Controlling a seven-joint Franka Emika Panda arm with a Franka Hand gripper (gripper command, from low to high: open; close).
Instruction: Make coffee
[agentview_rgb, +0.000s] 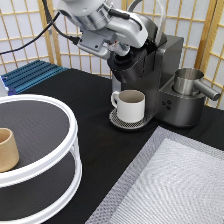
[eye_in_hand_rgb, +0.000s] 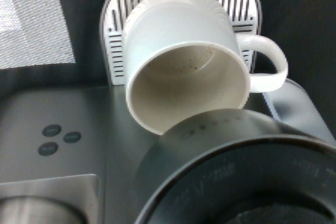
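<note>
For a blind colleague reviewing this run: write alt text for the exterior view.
The robot's gripper sits at the top of a dark coffee machine, above a white mug on the drip tray. At the exterior view's left, a tan cup stands on a round two-tier stand.
</note>
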